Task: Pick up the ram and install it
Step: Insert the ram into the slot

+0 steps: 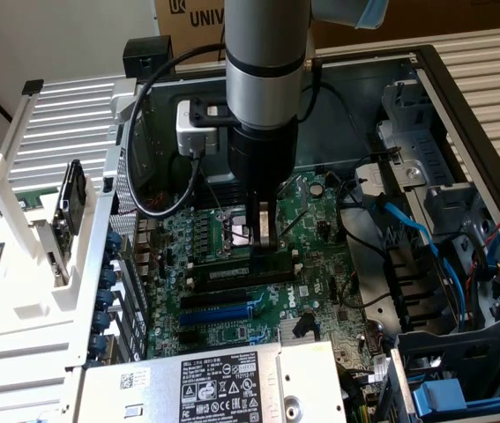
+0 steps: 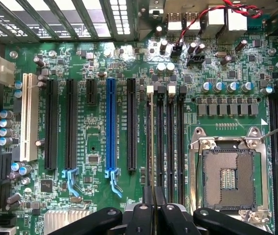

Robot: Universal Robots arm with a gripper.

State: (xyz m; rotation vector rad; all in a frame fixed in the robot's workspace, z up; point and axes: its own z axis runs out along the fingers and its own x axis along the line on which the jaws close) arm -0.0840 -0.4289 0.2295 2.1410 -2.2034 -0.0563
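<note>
The hand (image 1: 265, 247) is seen clenched on the ram (image 1: 228, 276), with the thin board pinched by its upper edge near one end. That grip is judged to keep the stick upright and square to its slot. The ram is stood on edge, in or just over the slot of its bank farthest from the CPU socket (image 2: 229, 178); full seating cannot be told. Its long axis is laid along the black memory slots (image 2: 170, 142) and parallel to the blue expansion slot (image 2: 111, 127), from the exterior view's left to its right.

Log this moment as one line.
gripper: shut on ram | ram: on edge along slot | seated: cannot tell
</note>
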